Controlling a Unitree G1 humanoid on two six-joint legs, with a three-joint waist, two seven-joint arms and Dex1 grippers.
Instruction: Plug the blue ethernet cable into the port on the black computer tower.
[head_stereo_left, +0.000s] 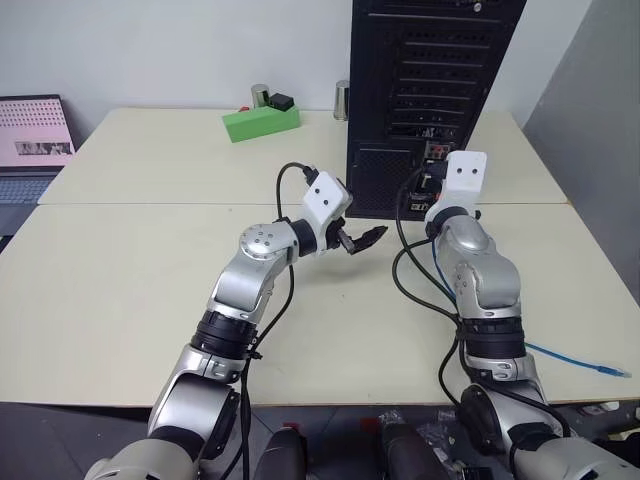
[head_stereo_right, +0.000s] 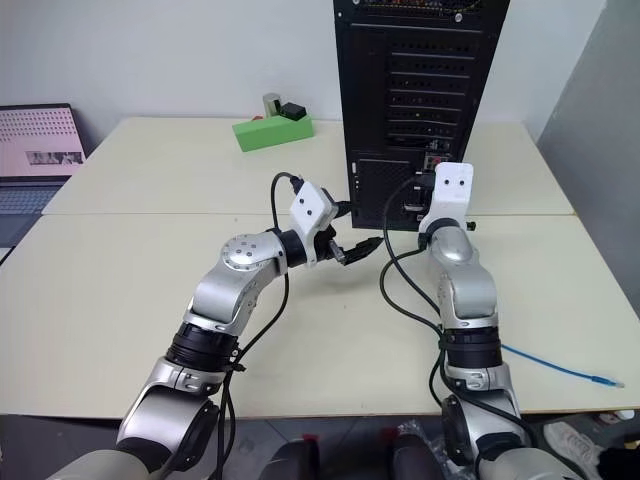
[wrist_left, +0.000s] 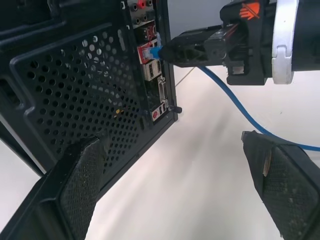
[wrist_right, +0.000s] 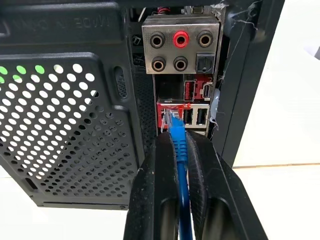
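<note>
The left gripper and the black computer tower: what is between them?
Only bare tabletop, in the left wrist view: the left gripper, jaws open, faces the black computer tower with nothing between.

The pale table (head_stereo_left: 150, 300) carries the black computer tower (head_stereo_left: 400, 110), a green box (head_stereo_left: 260, 122) — and the blue ethernet cable (head_stereo_left: 570, 358).

The computer tower (head_stereo_left: 430, 100) stands upper centre on the table (head_stereo_left: 130, 290), a laptop (head_stereo_left: 35, 145) at far left, the ethernet cable (head_stereo_left: 570, 358) trailing lower right.
</note>
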